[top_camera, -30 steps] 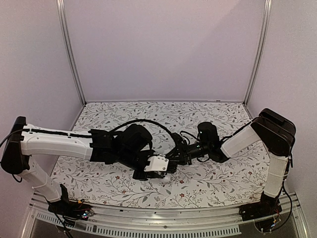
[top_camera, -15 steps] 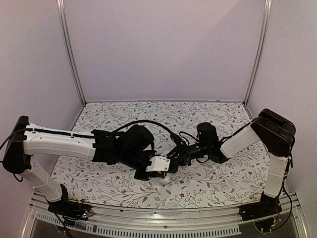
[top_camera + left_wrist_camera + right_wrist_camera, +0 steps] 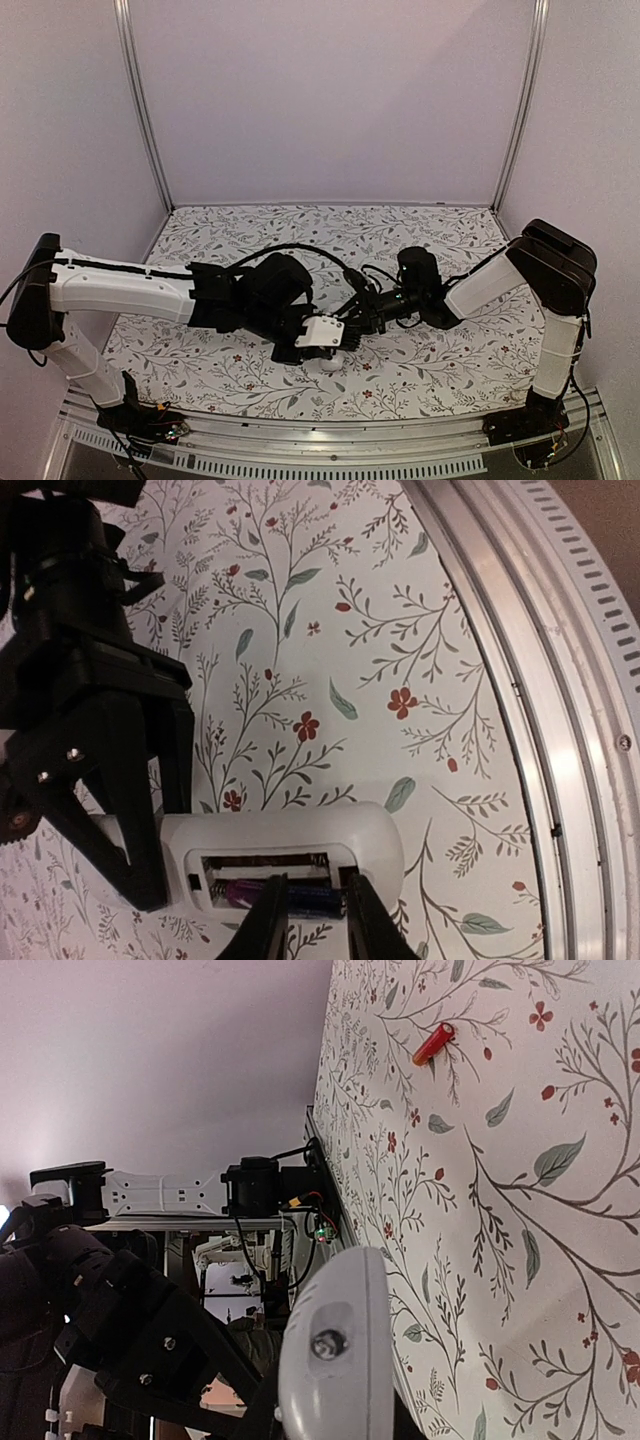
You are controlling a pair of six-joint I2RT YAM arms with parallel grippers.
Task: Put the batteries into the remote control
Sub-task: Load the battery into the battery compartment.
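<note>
The remote control [image 3: 385,832] lies back up with its battery bay open. It shows as a white lump under the grippers in the top view [image 3: 325,362]. My right gripper [image 3: 160,830] is shut on its left end; in the right wrist view [image 3: 335,1410] the remote's rounded end [image 3: 335,1350] sits between the fingers. My left gripper [image 3: 312,888] is closing on the black battery [image 3: 305,900], which lies in the near slot of the bay. The far slot holds no battery. The red battery [image 3: 433,1044] lies loose on the table.
The floral tablecloth [image 3: 420,240] covers the table. A metal rail [image 3: 520,710] runs along the near edge, close to the remote. Both arms meet at the table's front middle [image 3: 340,325].
The left gripper has sunk slightly toward the remote. The right gripper has shifted a little to the left with the remote.
</note>
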